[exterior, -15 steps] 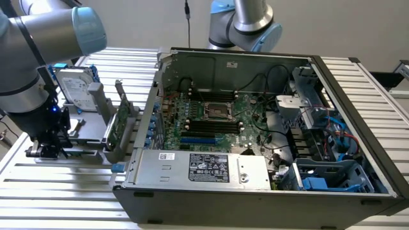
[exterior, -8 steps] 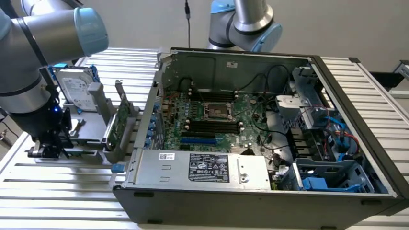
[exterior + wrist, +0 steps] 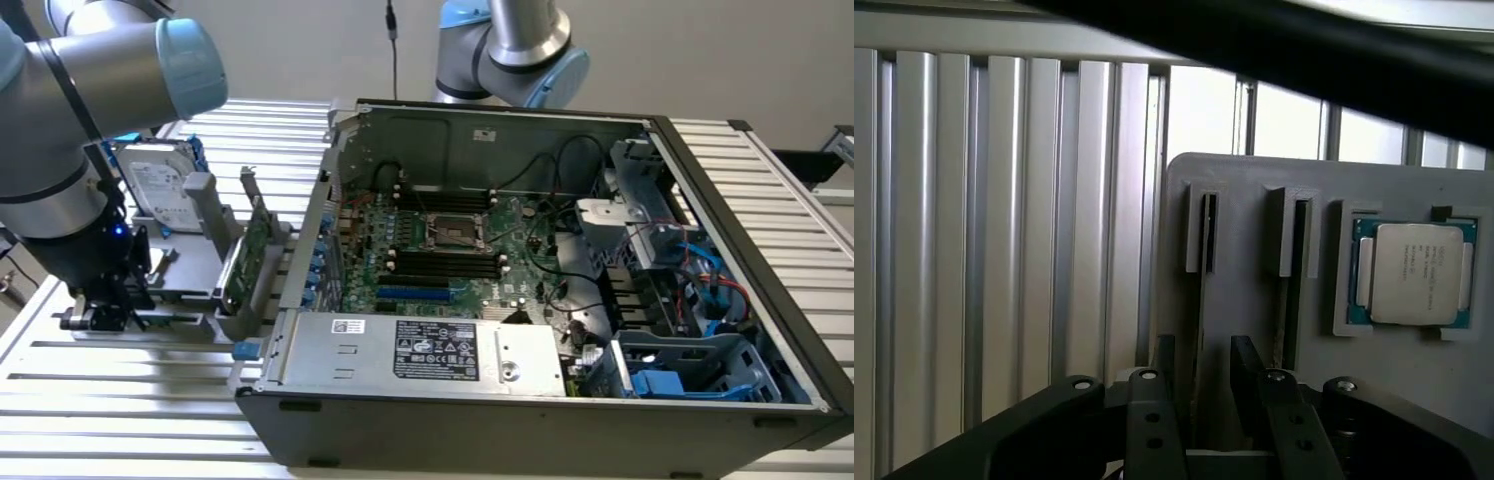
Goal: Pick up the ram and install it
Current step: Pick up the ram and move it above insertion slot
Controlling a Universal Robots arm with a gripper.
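In the wrist view a ram (image 3: 1203,290) stands on edge in a slot of the grey holder (image 3: 1244,310), seen as a thin dark strip. A second ram (image 3: 1292,290) stands in the neighbouring slot. My gripper (image 3: 1204,375) is open, with one dark finger on each side of the first ram, and I cannot tell whether they touch it. In the exterior view the gripper (image 3: 114,305) hangs low over the holder (image 3: 187,270), at that view's left, beside the open computer case (image 3: 747,290). The motherboard's black memory slots (image 3: 441,265) lie inside the case.
A processor chip (image 3: 1412,272) lies in a recess of the holder. A silver hard drive (image 3: 154,190) and a green expansion card (image 3: 247,255) stand upright on it. A second arm (image 3: 514,50) stands behind the case. The table (image 3: 120,400) is ribbed aluminium.
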